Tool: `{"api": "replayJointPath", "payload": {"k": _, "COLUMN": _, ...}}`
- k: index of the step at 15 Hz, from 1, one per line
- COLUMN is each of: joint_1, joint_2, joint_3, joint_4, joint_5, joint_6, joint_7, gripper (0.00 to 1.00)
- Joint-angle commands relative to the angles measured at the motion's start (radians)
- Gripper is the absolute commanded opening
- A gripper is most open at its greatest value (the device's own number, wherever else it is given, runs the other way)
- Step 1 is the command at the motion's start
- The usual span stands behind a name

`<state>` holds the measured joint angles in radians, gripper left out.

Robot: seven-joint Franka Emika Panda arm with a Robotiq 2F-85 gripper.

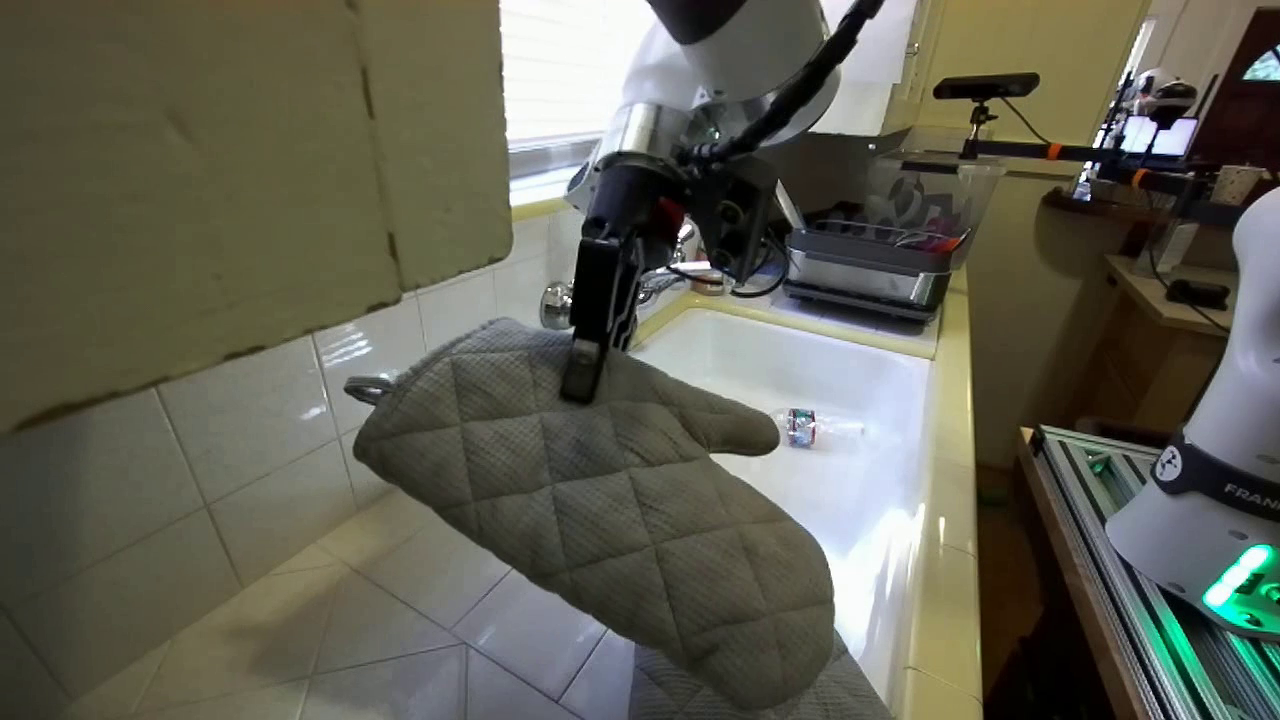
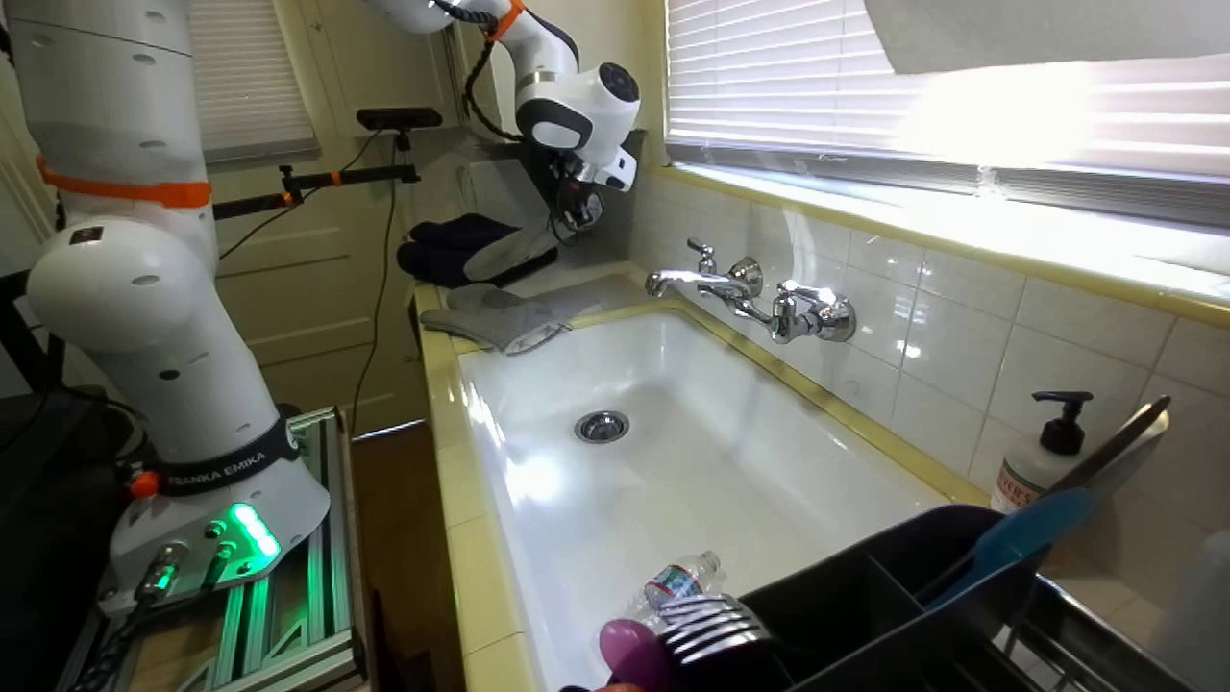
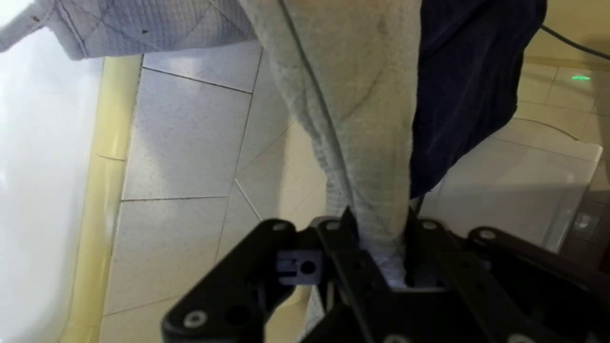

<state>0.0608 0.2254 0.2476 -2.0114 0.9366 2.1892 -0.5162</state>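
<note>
Wrist view: the gripper (image 3: 381, 233) enters from the bottom edge, its fingers (image 3: 345, 238) on either side of a gray oven mitt (image 3: 369, 119), pinching the gathered cloth between them.
Mitt's place: raised over the tiled counter (image 3: 176, 138) beside the sink (image 3: 38, 157); whether its lowest edge touches anything is not clear.
Quilted face: turned toward the camera in an exterior view, the gray oven mitt (image 1: 640, 500) tilted, hanging loop (image 1: 370, 388) at upper left, thumb (image 1: 735, 425) pointing over the sink, rounded tip at lower right; the pinch sits on the upper edge between loop and thumb.
Dark cloth: navy-black fabric (image 2: 466, 231) joins the gray in an exterior view and again in the wrist view; it looks like the same mitt's other side, though this is not certain.
Second mitt: gray, lying on the counter across the yellow rim (image 2: 504, 322) in an exterior view; the wrist view catches its end reaching over the sink.
Plastic bottle: on its side in the sink in both exterior views (image 1: 803, 428).
Drain and soap: a drain (image 2: 602, 427) and a pump bottle (image 2: 1043, 457) show plainly in an exterior view.
Faucet: whole in an exterior view (image 2: 735, 286), partly behind the gripper (image 1: 583, 375) in an exterior view.
</note>
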Motion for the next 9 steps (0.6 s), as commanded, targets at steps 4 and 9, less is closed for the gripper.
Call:
{"api": "replayJointPath", "payload": {"k": 4, "joint_1": 0.034, "joint_2": -0.236, "joint_3": -0.042, "joint_4": -0.151, "joint_5": 0.002, "joint_6": 0.099, "joint_7": -0.056, "gripper": 0.04}}
{"api": "replayJointPath", "payload": {"k": 9, "joint_1": 0.053, "joint_2": -0.328, "joint_3": -0.061, "joint_4": -0.180, "joint_5": 0.013, "joint_6": 0.144, "joint_7": -0.094, "gripper": 0.04}}
